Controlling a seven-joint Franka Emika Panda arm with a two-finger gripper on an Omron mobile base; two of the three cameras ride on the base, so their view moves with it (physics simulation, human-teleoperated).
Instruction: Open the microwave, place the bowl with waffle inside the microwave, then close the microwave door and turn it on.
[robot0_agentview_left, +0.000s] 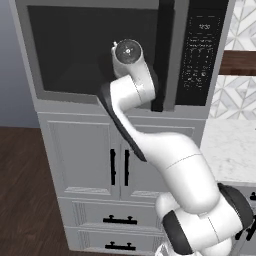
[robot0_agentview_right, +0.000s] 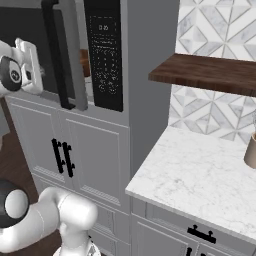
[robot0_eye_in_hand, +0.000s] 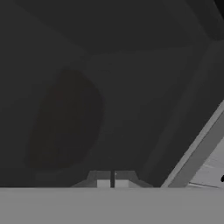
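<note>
While the arm (robot0_agentview_left: 175, 165) reaches up from the base, I see the microwave (robot0_agentview_left: 125, 50) built into a tall grey cabinet (robot0_agentview_left: 80, 155), above two panelled doors with black handles and two drawers below them. To the right of the cabinet lies a marble bench (robot0_agentview_right: 200, 175), with a dark wooden shelf (robot0_agentview_right: 210, 72) on the patterned tile wall above it. A brown object at the right edge of the right base view stands on the bench; I cannot tell what it is.

On the right base view the door (robot0_agentview_right: 67, 55) stands slightly ajar, its handle edge swung out from the black keypad (robot0_agentview_right: 104, 55), and through the gap I glimpse a reddish-brown shape (robot0_agentview_right: 85, 62), probably the bowl. From the left base view the door's dark window covers the cavity, with its black vertical strip just left of the keypad.

My hand sits in front of the window, close to the strip. On the hand view the tool (robot0_eye_in_hand: 109, 179) points at the tinted glass, and a dim rounded dark-red form (robot0_eye_in_hand: 65, 122) shows through it, most likely the same bowl inside. I cannot make out the waffle. The two fingertips (robot0_eye_in_hand: 100, 180) stand pressed together with nothing between them. A grey door frame edge runs diagonally at lower right of that view.
</note>
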